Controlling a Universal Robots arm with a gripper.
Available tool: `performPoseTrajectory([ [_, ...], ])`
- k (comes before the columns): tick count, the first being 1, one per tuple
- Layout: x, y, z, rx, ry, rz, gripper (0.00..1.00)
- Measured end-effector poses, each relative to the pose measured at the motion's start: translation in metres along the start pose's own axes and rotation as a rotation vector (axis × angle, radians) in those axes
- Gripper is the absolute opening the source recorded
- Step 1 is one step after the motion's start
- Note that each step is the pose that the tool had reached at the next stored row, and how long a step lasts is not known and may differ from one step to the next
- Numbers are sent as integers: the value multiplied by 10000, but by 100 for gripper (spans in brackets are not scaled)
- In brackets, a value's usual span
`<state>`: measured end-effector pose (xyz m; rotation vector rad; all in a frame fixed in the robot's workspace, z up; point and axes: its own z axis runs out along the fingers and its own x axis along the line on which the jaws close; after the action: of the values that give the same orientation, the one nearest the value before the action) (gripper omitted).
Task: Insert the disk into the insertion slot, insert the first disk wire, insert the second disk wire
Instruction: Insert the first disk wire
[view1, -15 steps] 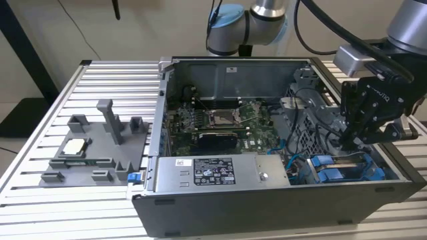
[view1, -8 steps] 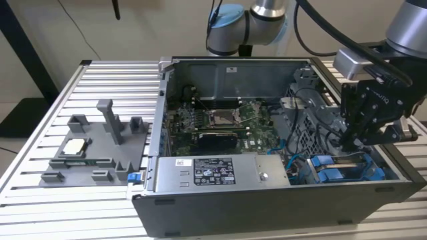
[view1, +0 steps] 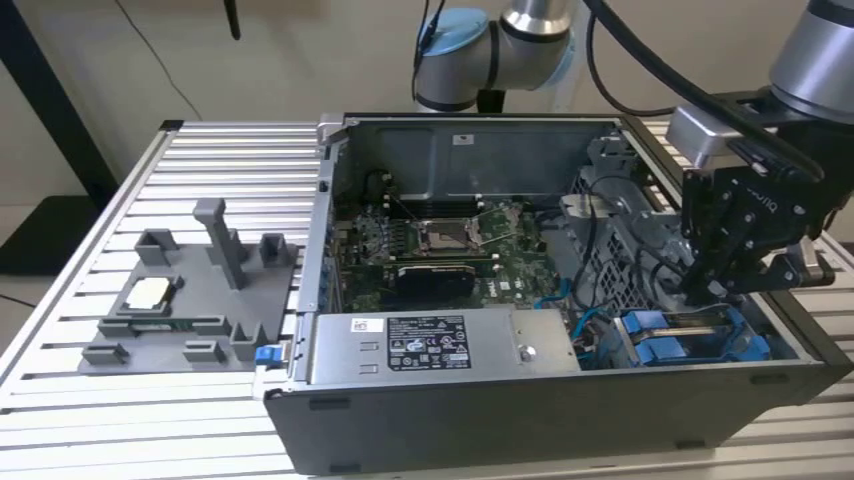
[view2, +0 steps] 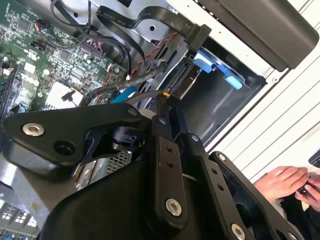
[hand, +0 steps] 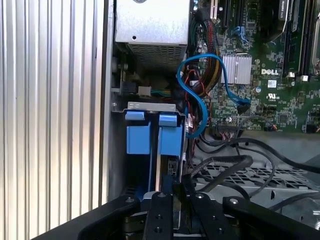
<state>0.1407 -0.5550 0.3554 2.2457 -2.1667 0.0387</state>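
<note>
Ribbed silver aluminium slats with a brushed, softly reflective finish form the work table. The dark grey sheet-metal computer case looks dull and matt. The bare silver metal power supply box has a pale satin sheen and carries a white paper label. The green circuit board shows a lacquered gloss. The pair of bright blue carrier frames is smooth moulded plastic, and the thin blue cables have shiny plastic sheaths. The matt black gripper is studded with bright metal screws. The grey block fixture looks like matt plastic.
</note>
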Motion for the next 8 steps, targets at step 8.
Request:
performPoseTrajectory([
  [8,0,-74,75,19,-11,-30,19],
])
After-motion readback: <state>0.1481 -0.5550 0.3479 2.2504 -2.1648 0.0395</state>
